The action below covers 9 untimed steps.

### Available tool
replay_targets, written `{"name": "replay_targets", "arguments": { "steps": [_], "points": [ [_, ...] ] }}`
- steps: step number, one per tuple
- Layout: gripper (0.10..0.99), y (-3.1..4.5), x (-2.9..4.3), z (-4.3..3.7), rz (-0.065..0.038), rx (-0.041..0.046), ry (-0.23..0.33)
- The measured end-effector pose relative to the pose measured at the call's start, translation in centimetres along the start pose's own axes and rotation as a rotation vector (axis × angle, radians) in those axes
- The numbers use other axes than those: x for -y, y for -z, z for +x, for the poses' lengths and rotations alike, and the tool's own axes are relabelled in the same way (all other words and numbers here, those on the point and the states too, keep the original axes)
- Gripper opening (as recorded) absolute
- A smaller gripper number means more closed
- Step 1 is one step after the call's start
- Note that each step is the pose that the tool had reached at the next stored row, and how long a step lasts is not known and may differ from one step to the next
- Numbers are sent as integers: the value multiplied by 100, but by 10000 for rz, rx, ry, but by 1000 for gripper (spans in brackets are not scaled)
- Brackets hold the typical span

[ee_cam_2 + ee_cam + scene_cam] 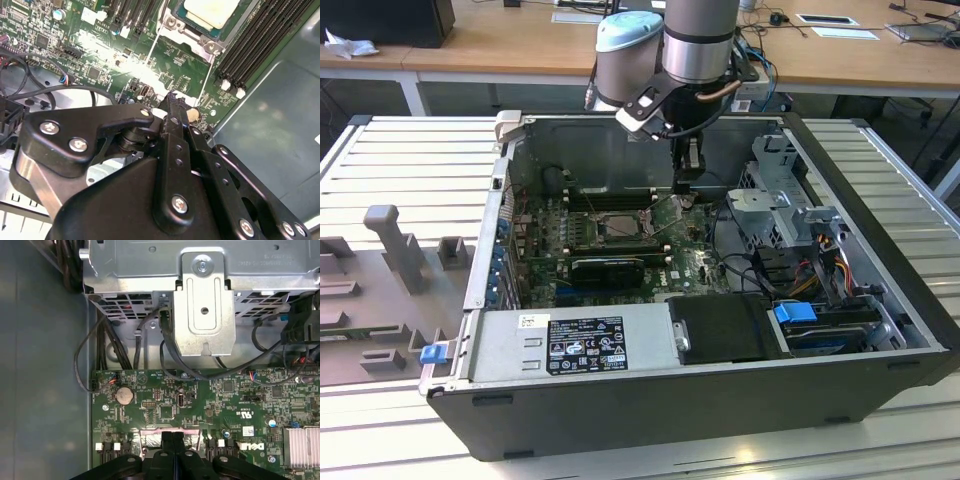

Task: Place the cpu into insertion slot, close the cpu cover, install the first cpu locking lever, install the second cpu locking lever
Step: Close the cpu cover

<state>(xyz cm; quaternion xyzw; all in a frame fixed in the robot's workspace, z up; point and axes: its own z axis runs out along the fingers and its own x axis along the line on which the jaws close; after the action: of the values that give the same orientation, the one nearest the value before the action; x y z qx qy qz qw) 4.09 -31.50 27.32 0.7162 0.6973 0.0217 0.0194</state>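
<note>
In the second wrist view the cpu point(210, 11) shows its pale cream top, seated in the socket on the green motherboard. The silver cpu cover point(192, 36) lies as a frame around it. Two thin wire locking levers point(152, 47) point(206, 77) run out from the socket's corners toward me. My gripper point(172, 105) is shut, with its black fingertips just off the socket's edge near the end of one lever, and I see nothing between them. In the exterior view the gripper point(686, 185) hangs inside the open computer case, just to the view's right of the socket point(620, 228). The first wrist view has the shut gripper point(172, 437) low over the board.
A silver drive cage point(785, 205) point(202, 300) with black cables point(740, 250) stands to the exterior view's right of the gripper. Black memory slots point(255, 50) flank the socket. A long black card point(608, 268) and the power supply point(570, 345) lie nearer the front. Case walls enclose everything.
</note>
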Motion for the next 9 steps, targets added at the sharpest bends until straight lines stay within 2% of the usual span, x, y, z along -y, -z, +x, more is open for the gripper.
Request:
{"name": "replay_targets", "arguments": {
  "steps": [9],
  "points": [
    [106, -8, -10, 0, 0, 1, 0]
  ]
}}
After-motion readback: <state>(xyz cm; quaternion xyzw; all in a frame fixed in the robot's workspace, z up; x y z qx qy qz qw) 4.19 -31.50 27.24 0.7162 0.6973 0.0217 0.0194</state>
